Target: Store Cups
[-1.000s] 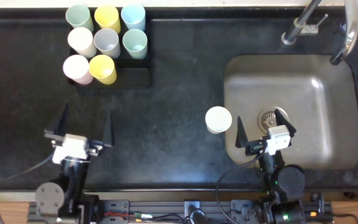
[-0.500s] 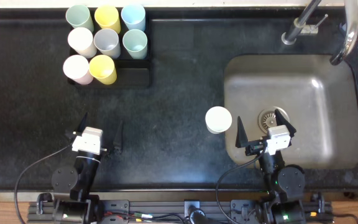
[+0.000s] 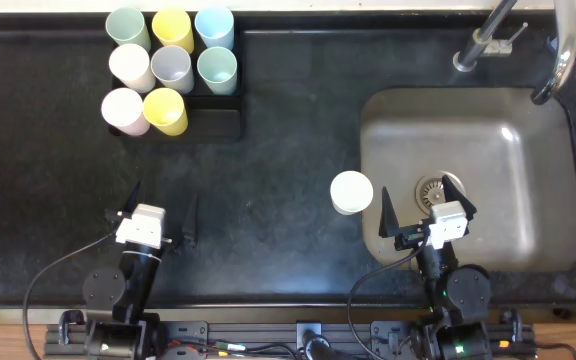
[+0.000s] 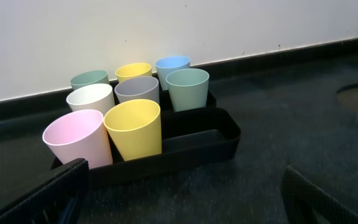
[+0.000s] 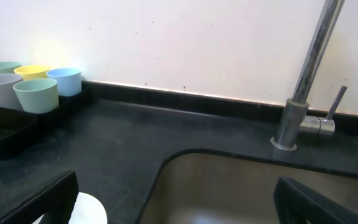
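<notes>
Beside the sink's (image 3: 366, 150) left rim on the tabletop (image 3: 288, 150) stands the white cup (image 3: 351, 192), near the right gripper (image 3: 418, 196). That gripper and the left gripper (image 3: 161, 207) both have jaws spread and empty. An off-centre pinch could tip the cup into the basin, well apart from the tray (image 3: 223, 122).

The left arm's black two-finger gripper (image 3: 162, 200) has moved sideways along the worktop. A second ago it sat off the left half of the black plastic cup tray (image 3: 218, 124). Now it sits off the tray's middle and a little farther from the tray, drawn back toward its own arm's base. Its fingers, spread apart, show narrower in the top view than a second ago. The thin dark cable (image 3: 58, 262) trailing from the wrist now curves in a tighter loop. The whole shift took place in the first half second.
</notes>
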### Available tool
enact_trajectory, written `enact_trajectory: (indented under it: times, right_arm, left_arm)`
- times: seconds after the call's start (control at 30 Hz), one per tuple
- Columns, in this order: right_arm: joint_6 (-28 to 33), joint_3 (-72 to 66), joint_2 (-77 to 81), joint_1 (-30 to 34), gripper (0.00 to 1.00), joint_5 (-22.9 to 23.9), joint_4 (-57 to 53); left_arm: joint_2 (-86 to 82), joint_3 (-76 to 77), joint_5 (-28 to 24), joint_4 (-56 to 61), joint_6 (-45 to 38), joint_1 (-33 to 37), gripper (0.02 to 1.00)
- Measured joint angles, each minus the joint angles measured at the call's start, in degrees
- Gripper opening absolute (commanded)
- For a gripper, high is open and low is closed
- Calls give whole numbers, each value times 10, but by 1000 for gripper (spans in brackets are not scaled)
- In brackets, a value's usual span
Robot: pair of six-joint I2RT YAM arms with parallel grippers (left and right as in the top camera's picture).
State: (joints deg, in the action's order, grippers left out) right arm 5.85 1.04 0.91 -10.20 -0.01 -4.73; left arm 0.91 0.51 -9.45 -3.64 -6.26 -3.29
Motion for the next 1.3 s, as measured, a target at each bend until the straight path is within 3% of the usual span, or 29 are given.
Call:
enact_trajectory:
  times: [1.3]
  right_arm:
    - [-1,2,2,0,998,14,-11]
  left_arm:
    - [0,0,0,0,0,0,1000]
